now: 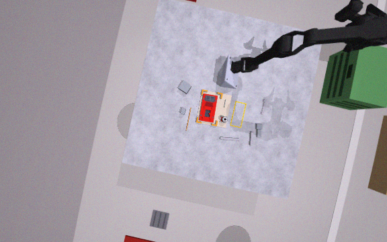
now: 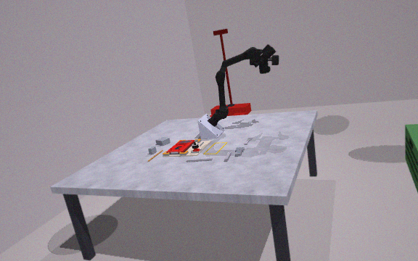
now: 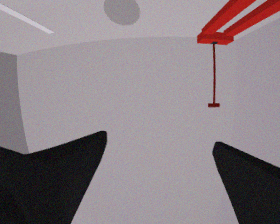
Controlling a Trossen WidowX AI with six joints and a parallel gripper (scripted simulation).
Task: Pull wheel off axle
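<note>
Spread black gripper fingers are looming nearest the wrist camera, pinching nothing, while the gripper [image 2: 270, 65] [image 3: 161, 143] is hanging high above the marble-patterned table [image 1: 180, 154] [image 2: 180, 177]; the small wheel [image 1: 224, 119] [image 2: 195, 146] is sitting on the cream board [image 1: 226, 102] [image 2: 205, 145], outside the yellow-outlined area [image 1: 236, 127] [image 2: 209, 154]

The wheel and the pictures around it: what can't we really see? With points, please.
- The wheel [image 1: 224, 119] [image 2: 195, 146]: too small in the top and exterior views to show how it grips its axle.
- Top view: red thing [image 1: 140, 238] cut off by the bottom edge.
- Wrist view: the hand's [image 3: 160, 142] black fingers run off the picture's edges.
</note>
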